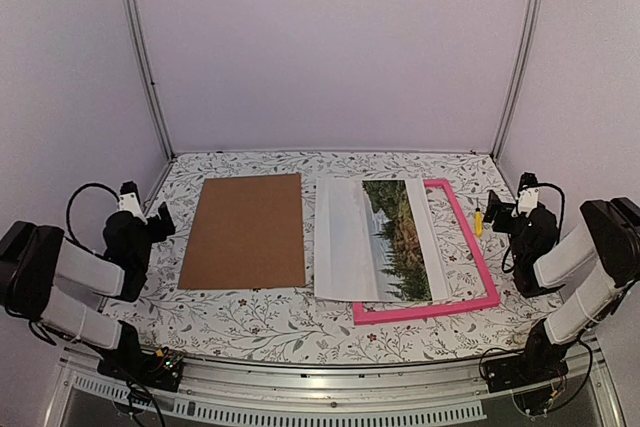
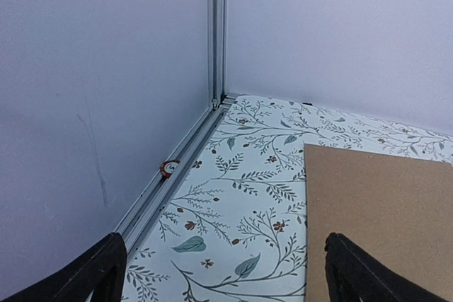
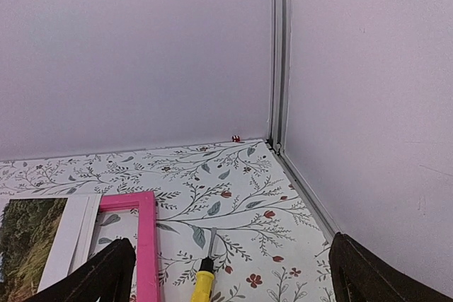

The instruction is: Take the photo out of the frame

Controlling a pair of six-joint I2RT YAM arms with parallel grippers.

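Observation:
The pink frame (image 1: 468,237) lies flat on the table at the right. The photo (image 1: 378,239), white margins around a print of trees, lies across the frame's left part, its left edge out over the table. Both show in the right wrist view: the frame (image 3: 146,245) and the photo (image 3: 42,245). My left gripper (image 1: 160,219) is open and empty at the table's left edge, left of the brown backing board (image 1: 247,230). My right gripper (image 1: 500,215) is open and empty at the right edge, right of the frame.
A yellow-handled screwdriver (image 1: 478,221) lies between the frame and my right gripper, also in the right wrist view (image 3: 204,282). The backing board shows in the left wrist view (image 2: 382,217). Lilac walls with metal rails enclose the flower-patterned table (image 1: 300,322).

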